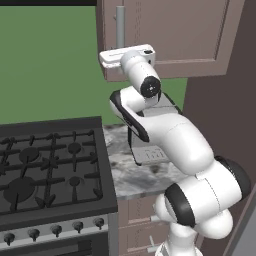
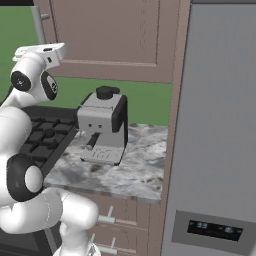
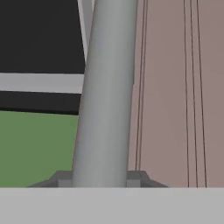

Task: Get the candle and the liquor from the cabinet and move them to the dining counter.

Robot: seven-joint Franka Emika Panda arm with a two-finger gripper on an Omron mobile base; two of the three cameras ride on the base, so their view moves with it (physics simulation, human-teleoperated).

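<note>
Left base view: the arm is reaching up and forward so that the hand [image 1: 127,56] is sitting level with the lower end of the silver bar handle [image 1: 120,25] of the cabinet [image 1: 175,35]. The door is closed, which is why the candle and the liquor, presumably inside, are not to be seen. The stove [image 1: 50,170] is standing to the left of the marbled tabletop [image 1: 132,175].

Right base view: the hand [image 2: 42,51] is pressing against the door edge at the handle [image 2: 37,22]; the wrist is held horizontal, probably so that a pull swings the door outward. The coffee machine [image 2: 102,127] is standing on the tabletop [image 2: 135,170] below, clear of the door's likely sweep.

Hand view: the handle [image 3: 105,96] is rising between the two dark fingers [image 3: 139,178], one tip on each side, close against it. The fingers are closing on the bar; whether they are already clamping it firmly cannot be told.
</note>
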